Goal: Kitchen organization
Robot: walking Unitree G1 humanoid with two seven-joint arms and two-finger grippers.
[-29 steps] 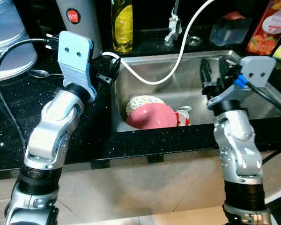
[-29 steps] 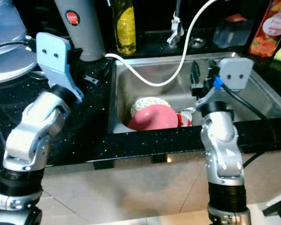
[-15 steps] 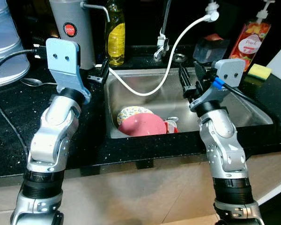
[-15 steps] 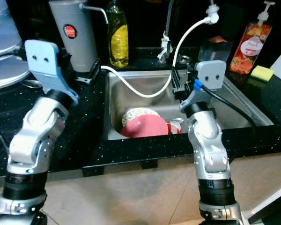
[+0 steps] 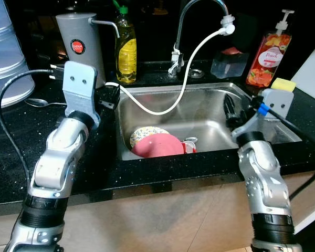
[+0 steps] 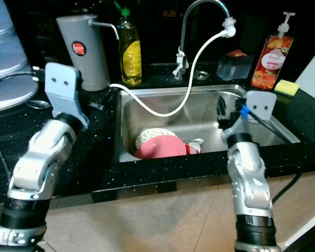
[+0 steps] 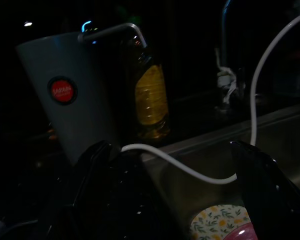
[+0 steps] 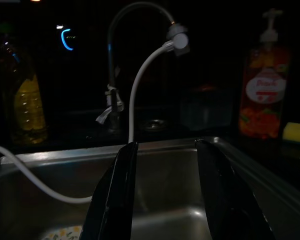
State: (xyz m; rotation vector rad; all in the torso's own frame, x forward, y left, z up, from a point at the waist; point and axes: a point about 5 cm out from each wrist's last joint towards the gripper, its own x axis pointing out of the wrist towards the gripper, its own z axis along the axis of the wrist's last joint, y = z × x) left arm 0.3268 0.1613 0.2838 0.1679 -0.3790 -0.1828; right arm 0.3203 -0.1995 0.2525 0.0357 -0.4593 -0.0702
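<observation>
Hovering over the sink (image 5: 283, 123): right gripper (image 5: 232, 109), fingers (image 8: 117, 200) spread apart, holding nothing. Left gripper (image 5: 109, 96) sitting at the sink's left edge, fingers (image 7: 97, 175) wide, empty. Pink plate (image 5: 157, 146) lying in the basin over a floral plate (image 5: 142, 134), cup (image 5: 189, 146) beside. White hose (image 5: 191, 58) drooping from faucet (image 5: 197, 16) across the basin. Grey canister (image 5: 83, 44) bearing a red round label, text unreadable; soap bottle (image 5: 262, 52) label also blurred. Yellow bottle (image 5: 126, 50) standing behind.
</observation>
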